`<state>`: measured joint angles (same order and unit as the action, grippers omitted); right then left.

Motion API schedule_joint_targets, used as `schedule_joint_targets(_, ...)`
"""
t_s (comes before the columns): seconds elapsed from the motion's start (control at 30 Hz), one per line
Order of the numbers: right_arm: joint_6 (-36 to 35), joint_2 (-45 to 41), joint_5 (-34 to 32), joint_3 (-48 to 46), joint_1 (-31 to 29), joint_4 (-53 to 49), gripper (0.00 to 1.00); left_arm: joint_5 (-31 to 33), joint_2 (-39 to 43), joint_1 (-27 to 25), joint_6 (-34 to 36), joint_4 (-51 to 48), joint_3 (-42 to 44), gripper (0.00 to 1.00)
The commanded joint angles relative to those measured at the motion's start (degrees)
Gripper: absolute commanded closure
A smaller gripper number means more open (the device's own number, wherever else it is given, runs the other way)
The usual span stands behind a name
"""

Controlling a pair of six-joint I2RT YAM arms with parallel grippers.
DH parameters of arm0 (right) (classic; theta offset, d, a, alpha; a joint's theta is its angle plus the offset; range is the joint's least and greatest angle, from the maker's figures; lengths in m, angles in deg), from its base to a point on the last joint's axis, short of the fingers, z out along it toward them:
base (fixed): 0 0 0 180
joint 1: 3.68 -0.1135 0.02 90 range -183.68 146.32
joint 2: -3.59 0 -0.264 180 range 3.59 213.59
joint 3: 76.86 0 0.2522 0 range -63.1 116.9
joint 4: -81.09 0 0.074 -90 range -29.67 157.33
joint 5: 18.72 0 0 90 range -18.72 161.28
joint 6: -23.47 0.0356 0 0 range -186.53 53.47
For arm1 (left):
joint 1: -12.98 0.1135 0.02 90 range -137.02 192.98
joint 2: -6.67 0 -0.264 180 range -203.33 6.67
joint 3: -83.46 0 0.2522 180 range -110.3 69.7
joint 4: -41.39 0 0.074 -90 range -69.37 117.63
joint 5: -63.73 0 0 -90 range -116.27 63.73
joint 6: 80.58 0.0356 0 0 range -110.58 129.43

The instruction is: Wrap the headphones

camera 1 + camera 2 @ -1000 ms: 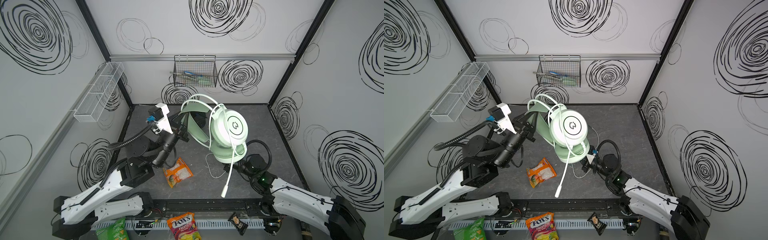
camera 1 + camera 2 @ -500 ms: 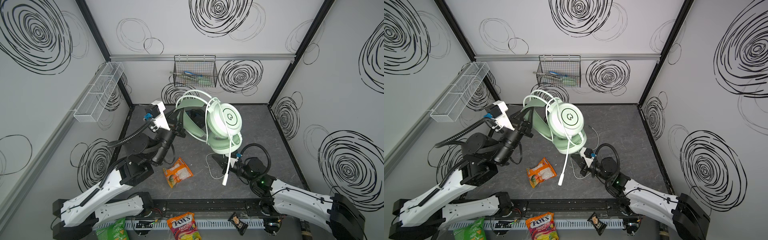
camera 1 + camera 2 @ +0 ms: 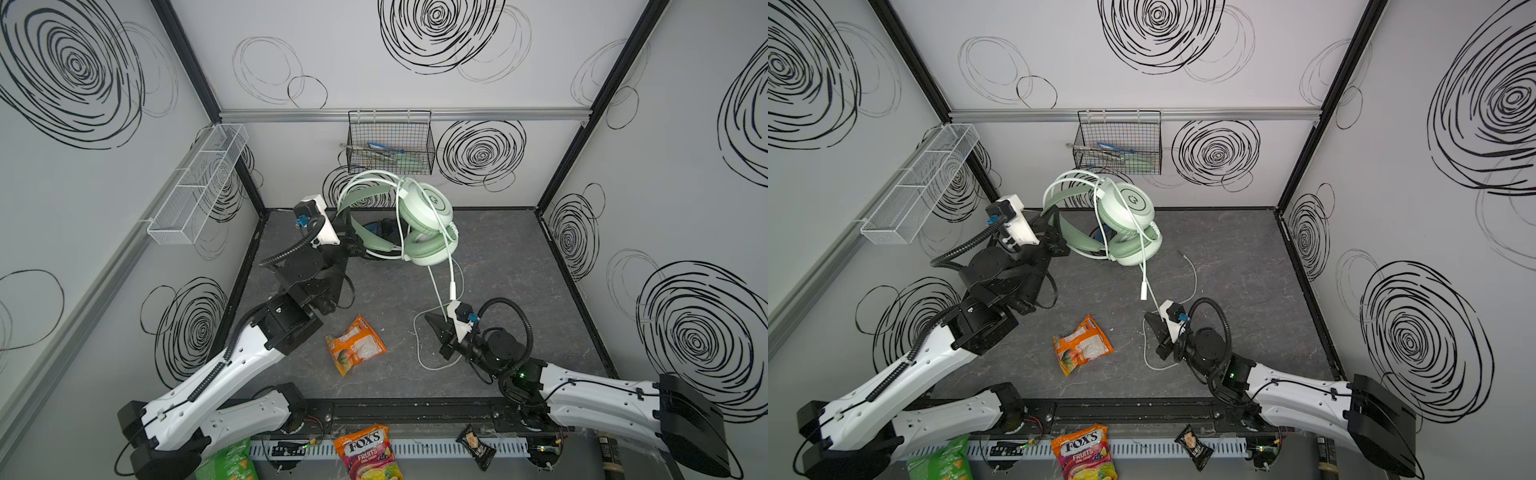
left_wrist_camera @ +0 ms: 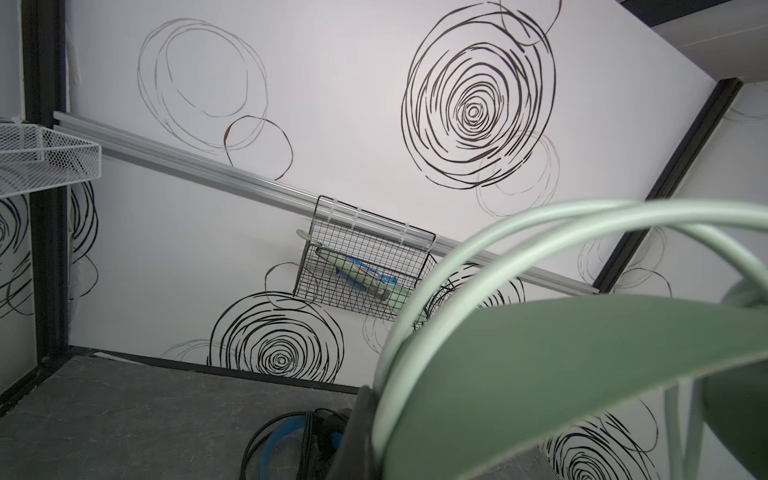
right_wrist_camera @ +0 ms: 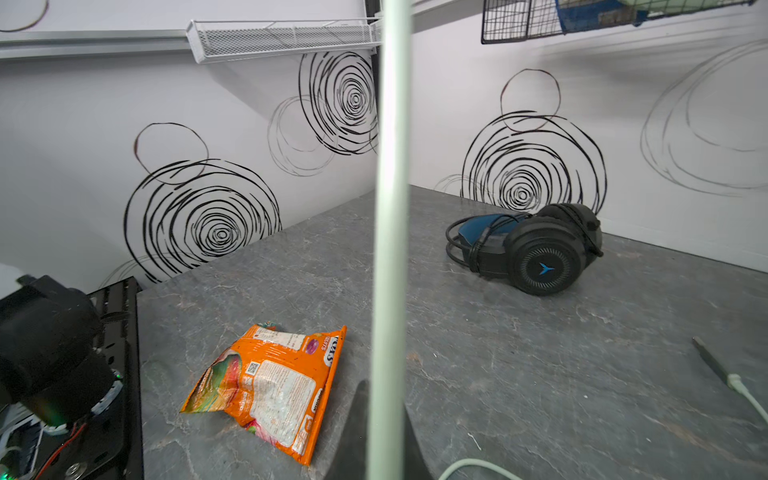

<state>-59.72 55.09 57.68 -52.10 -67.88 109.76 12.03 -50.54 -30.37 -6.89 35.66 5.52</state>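
Over the last second the left gripper (image 3: 351,239) has carried the mint headset (image 3: 424,212) back and to the left, toward the rear wall. It is clamped on the green headband, and the headset hangs clear of the table (image 3: 519,270). The right gripper (image 3: 434,324) has dropped low toward the front and its jaws have just finished closing on the whitish cable (image 3: 451,266). The right wrist view shows the cable running straight up from between them. The cable was hanging loose with its inline control (image 3: 453,286) dangling a second ago; it now runs fairly straight from the earcups down to the right gripper. One or two turns already lie over the earcups in both top views. Past the grip, a slack loop lies on the table, and the plug (image 3: 1179,252) rests further back. Judgement: the two arms have moved apart to take up slack, so this looks like the set-up for another turn around the earcups. The wrap is partly done, with a good length of cable left. The black headset (image 5: 536,249) lies on the table at the rear, below the raised mint one, with its cable gathered close about it; neither gripper touches it. The orange snack packet (image 3: 355,349) sits near the front, well apart from the cable.
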Motion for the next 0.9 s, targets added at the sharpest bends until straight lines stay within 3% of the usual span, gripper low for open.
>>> schedule_joint_targets(0.0, 2.6, 3.4, -5.3, 0.0, -1.9, -1.0, 1.00, 2.2, 0.6, 1.6, -10.6, 10.7, -1.3, 1.00)
schedule_joint_targets(0.27, 5.0, 16.5, -9.6, 5.3, -5.4, 1.2, 1.00, 0.0, -1.6, 3.6, -21.1, 9.5, 1.3, 1.00)
schedule_joint_targets(0.6, 2.7, 20.0, -10.7, 8.7, -12.2, 0.9, 1.00, 3.2, -5.8, 6.6, -17.1, 11.6, 3.5, 1.00)
schedule_joint_targets(0.73, 2.6, 18.1, -10.3, 9.7, -12.8, -2.0, 1.00, 8.9, -7.6, 5.5, -9.0, 15.1, 5.0, 1.00)
schedule_joint_targets(0.87, 1.4, 15.3, -9.5, 11.8, -12.8, -6.8, 1.00, 16.8, -10.1, 2.1, 7.9, 25.0, 8.3, 1.00)
